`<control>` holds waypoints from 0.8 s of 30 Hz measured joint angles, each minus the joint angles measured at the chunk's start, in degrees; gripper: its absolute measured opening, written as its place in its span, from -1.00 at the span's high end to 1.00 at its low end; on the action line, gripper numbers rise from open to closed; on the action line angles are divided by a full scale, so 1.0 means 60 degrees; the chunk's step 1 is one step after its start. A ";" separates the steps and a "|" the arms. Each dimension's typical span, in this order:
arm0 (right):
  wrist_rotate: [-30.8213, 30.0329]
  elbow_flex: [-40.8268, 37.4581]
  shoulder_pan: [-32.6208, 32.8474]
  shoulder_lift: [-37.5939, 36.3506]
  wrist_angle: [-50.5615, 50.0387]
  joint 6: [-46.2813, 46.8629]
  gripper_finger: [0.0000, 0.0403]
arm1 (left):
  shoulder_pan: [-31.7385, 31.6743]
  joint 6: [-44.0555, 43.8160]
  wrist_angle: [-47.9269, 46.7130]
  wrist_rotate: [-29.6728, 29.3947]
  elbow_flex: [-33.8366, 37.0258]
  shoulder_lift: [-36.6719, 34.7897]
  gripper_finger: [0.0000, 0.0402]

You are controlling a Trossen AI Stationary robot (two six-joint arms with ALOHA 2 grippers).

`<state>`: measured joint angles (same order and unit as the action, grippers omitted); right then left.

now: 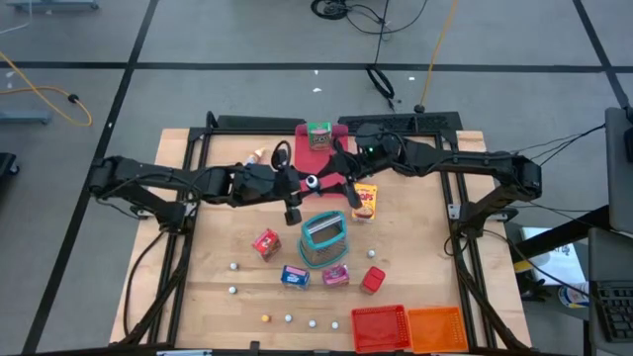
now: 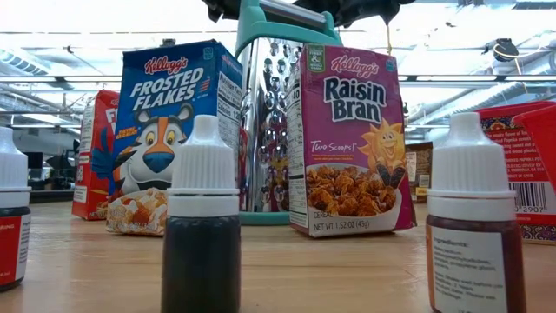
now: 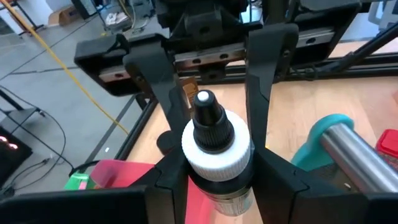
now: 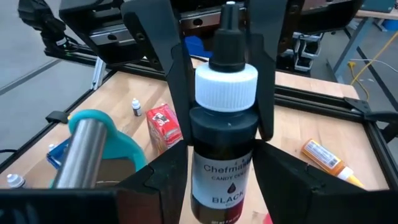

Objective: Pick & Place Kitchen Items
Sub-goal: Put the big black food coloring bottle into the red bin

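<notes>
A small black food-colouring bottle (image 4: 225, 155) with a white cap (image 1: 310, 182) and a black nozzle stands upright in the air over the table's middle. My left gripper (image 3: 219, 180), reaching in from the left (image 1: 300, 186), is shut on it. My right gripper (image 4: 224, 186) comes from the right (image 1: 322, 180). Its fingers stand close on either side of the bottle's lower body. Below them a steel box grater (image 1: 323, 239) with a teal handle stands on its base. My left gripper pinches the bottle just under the white cap (image 3: 217, 163) between its two fingers. The fingers come nearly level from the table's left and lie across the bottle. The bottle stands upright, nozzle up, lifted clear of the table. My right gripper's fingers (image 4: 169, 180) flank the label; whether they touch it I cannot tell.
Frosted Flakes (image 2: 174, 130) and Raisin Bran (image 2: 352, 143) boxes stand near the grater, with red packets (image 1: 265, 243) and a yellow packet (image 1: 365, 201). Small dropper bottles (image 2: 201, 226) dot the near edge. Red (image 1: 380, 326) and orange (image 1: 436, 328) bins sit near right; a pink tray (image 1: 341, 133) lies at the far side.
</notes>
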<state>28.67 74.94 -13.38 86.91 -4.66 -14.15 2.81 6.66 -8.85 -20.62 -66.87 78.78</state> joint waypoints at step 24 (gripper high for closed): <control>-0.0023 -0.1377 0.0003 -0.0051 0.2513 0.0424 0.51 | -0.0014 0.0185 0.0389 0.0141 -0.0044 0.0000 0.32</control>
<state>28.53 66.67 -13.37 86.61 10.42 -11.61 2.72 7.77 -6.51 -19.77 -67.13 78.78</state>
